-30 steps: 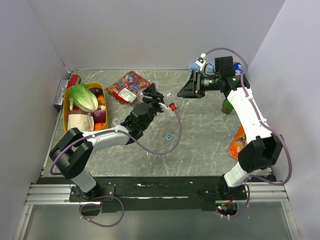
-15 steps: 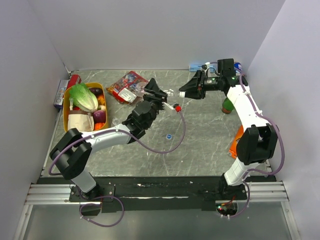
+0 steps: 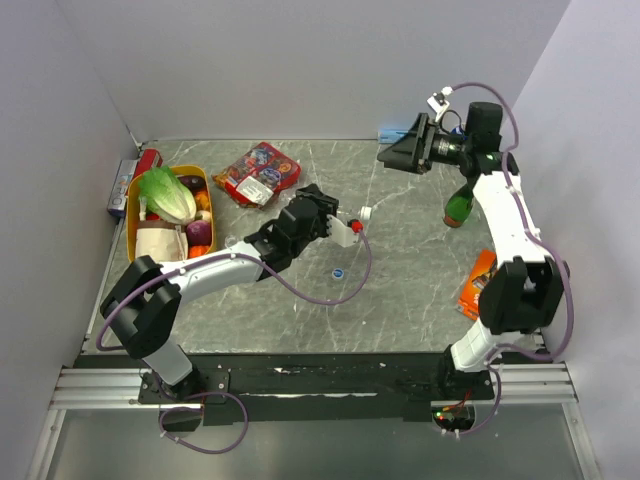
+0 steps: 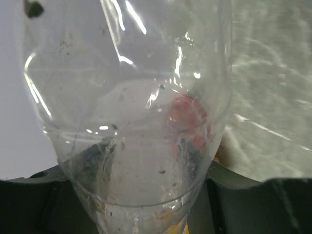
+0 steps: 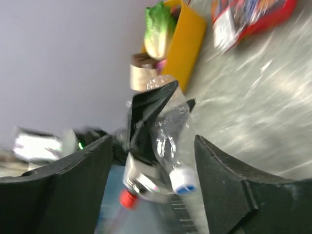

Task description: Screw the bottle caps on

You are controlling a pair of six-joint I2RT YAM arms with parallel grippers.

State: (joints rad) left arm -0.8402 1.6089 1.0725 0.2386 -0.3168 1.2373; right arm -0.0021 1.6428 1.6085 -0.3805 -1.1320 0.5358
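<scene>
We see the left gripper pinching a clear bottle above the middle of the table. A cap sits on its neck, pointing toward 3 o'clock. The right gripper, at 1 o'clock from the bottle, stands spread. A second blue cap lies on the table at 6 o'clock from the bottle.

Bare tabletop right of the loose cap gives passage; left arm with its bottle slants across the middle, yellow bin left, green bottle and orange packet right.
</scene>
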